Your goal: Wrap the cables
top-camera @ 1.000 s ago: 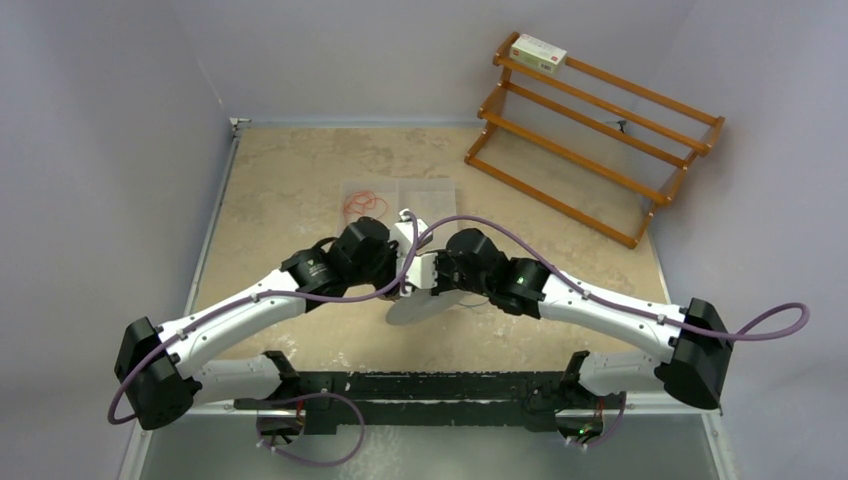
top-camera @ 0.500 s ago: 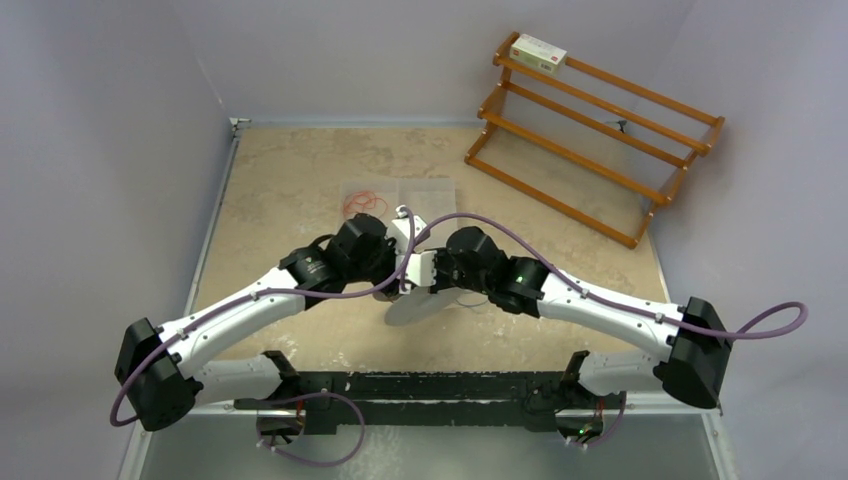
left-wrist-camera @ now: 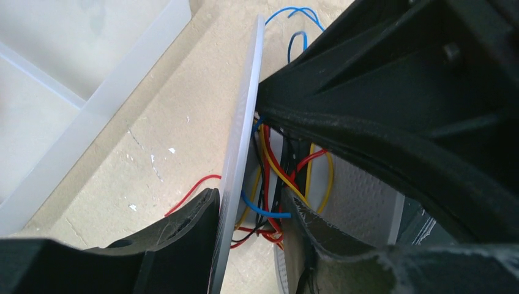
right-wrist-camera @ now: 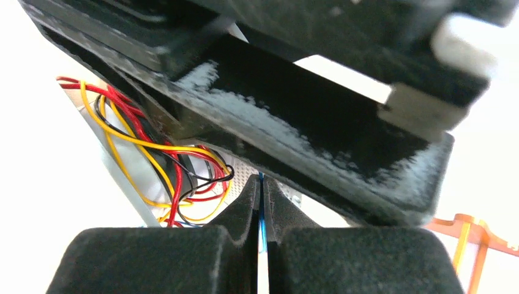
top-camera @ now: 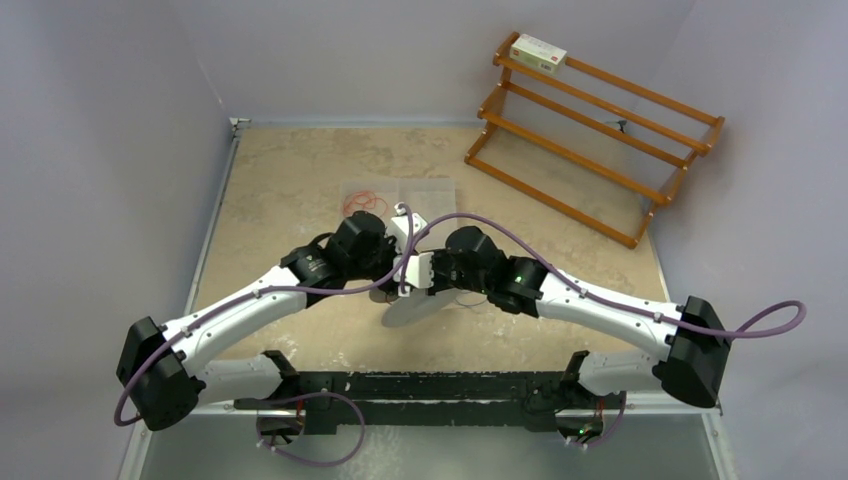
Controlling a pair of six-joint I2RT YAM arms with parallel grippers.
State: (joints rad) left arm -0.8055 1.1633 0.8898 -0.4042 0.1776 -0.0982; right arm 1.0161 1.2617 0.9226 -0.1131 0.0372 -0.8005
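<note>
At the table's middle both arms meet over a white spool. In the left wrist view my left gripper is open. Its jaws straddle the spool's thin white flange and a tangle of red, yellow, black and blue cables. One finger lies against the flange. A blue cable loop sticks out beyond the spool. My right gripper is shut on a thin blue cable, beside the wound bundle. More red-orange strands lie farther back on the table.
A clear plastic tray lies just beyond the grippers and holds the red-orange strands. A wooden rack with a small box on top stands at the back right. Walls close in at the left and back.
Both wrists have shifted slightly to the left, the spool moving with them. The right gripper stays shut.
</note>
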